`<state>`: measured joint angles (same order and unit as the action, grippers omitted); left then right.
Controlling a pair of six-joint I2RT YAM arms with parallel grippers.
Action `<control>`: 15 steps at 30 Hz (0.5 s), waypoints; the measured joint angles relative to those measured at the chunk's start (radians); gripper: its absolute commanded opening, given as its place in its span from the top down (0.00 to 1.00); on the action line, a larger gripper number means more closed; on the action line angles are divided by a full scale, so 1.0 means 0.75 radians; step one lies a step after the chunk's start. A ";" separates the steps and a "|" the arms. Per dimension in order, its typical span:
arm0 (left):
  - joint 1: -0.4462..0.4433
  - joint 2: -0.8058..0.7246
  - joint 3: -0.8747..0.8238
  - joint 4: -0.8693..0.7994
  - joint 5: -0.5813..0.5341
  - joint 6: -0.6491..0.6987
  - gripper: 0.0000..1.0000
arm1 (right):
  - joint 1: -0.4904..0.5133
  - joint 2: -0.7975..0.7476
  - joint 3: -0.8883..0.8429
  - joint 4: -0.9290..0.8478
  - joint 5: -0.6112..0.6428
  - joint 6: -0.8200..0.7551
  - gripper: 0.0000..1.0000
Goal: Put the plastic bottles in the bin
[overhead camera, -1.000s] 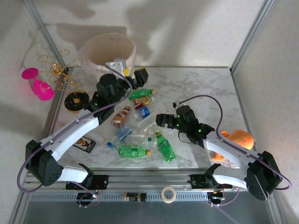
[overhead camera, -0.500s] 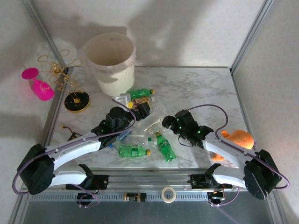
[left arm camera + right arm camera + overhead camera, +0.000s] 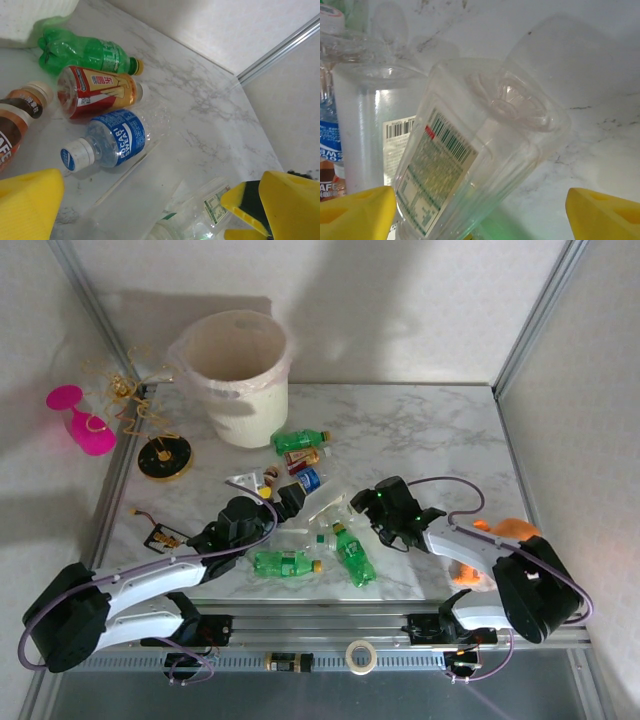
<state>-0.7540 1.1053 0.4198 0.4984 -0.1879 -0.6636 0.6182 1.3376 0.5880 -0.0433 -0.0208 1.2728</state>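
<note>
We hold both hands open over the table point(image 3: 430, 430).
Our left hand point(image 3: 268, 490) has its fingers spread wide, with a blue-labelled bottle point(image 3: 112, 140) just ahead of them. A clear bottle point(image 3: 470, 150) lies between the parted fingers of our right hand point(image 3: 357, 502), unclamped. The bin point(image 3: 245, 415) stands well beyond the left hand.

Right, counting up: one bin point(image 3: 240, 410) at the back of the desk point(image 3: 430, 430). Three green bottles point(image 3: 300, 440). One red-labelled bottle point(image 3: 97, 92), one blue-labelled bottle point(image 3: 112, 140), one brown bottle point(image 3: 12, 127). And the clear bottles point(image 3: 470, 165), two at least, the heap's too tangled for a firm number. Off to the side: one pink glass point(image 3: 85, 430), one gold wire stand point(image 3: 165, 458), one orange lump point(image 3: 510, 535). One tape roll point(image 3: 360, 655) down front.
</note>
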 measured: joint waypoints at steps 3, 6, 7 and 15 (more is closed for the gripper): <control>0.000 -0.019 -0.002 0.005 -0.019 0.001 0.00 | -0.022 0.047 0.010 0.032 -0.025 0.010 0.12; 0.000 -0.027 -0.006 0.008 -0.031 0.001 0.00 | -0.035 0.083 0.026 0.052 -0.043 0.033 0.12; 0.000 -0.030 -0.007 0.009 -0.033 0.001 0.00 | -0.038 0.097 0.031 0.060 -0.044 0.041 0.12; 0.000 -0.053 -0.025 0.009 -0.066 0.001 0.00 | -0.050 0.179 0.037 0.161 -0.044 0.113 0.13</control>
<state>-0.7540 1.0657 0.4011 0.5049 -0.2371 -0.6628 0.5808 1.4715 0.6155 0.0772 -0.0536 1.3579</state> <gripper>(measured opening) 0.995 0.874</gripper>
